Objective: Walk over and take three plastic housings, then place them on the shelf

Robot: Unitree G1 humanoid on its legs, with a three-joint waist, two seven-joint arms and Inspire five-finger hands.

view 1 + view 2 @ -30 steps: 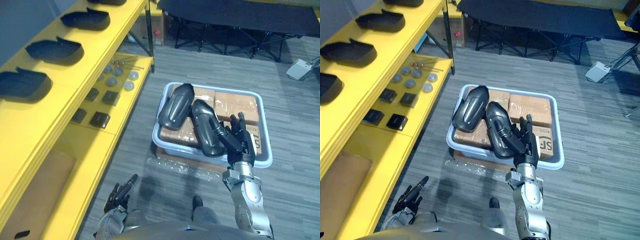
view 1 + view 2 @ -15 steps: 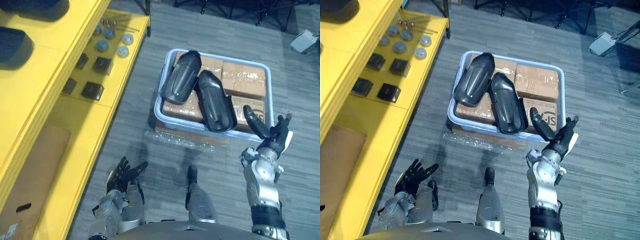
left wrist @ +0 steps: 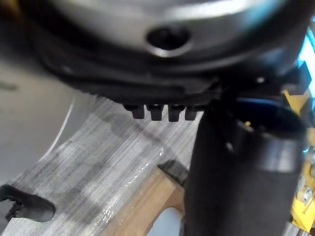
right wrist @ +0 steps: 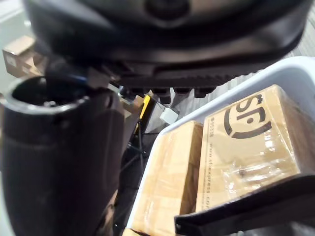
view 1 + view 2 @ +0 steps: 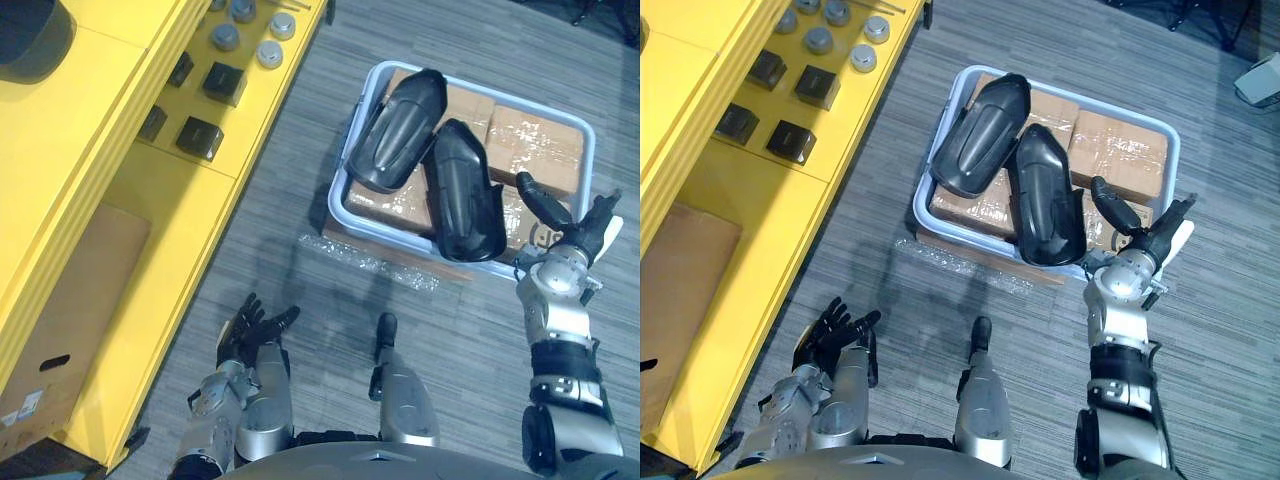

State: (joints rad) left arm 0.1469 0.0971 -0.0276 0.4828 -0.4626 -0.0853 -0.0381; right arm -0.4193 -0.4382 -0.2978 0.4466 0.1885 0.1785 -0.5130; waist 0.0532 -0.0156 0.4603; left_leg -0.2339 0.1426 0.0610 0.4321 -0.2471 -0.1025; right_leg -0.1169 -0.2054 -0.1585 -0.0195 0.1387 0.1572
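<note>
A pale blue bin (image 5: pixel 338 200) sits on the grey floor in the upper right of the frame. It is packed with film-wrapped cardboard boxes (image 5: pixel 535 140), and two black plastic housings lie on top of them. The left housing (image 5: pixel 398 132) slants toward the bin's upper left, and the right housing (image 5: pixel 468 205) lies just beside it, reaching the near rim. The right hand (image 5: pixel 570 245) is at the right edge of the frame by the bin's near right corner, its fingers spread straight and its thumb reaching over the boxes; it holds nothing. The left hand (image 5: pixel 245 335) hangs low in the lower left over the floor, its fingers also splayed and empty. Crumpled clear film (image 5: pixel 370 262) lies on the floor along the bin's near side. A yellow shelf (image 5: pixel 100 150) runs down the left of the frame, carrying small black blocks (image 5: pixel 198 137) and grey discs (image 5: pixel 268 52). Another dark housing (image 5: pixel 30 35) sits on its top board in the upper left corner, and a cardboard box (image 5: pixel 70 310) stands at the lower left.
</note>
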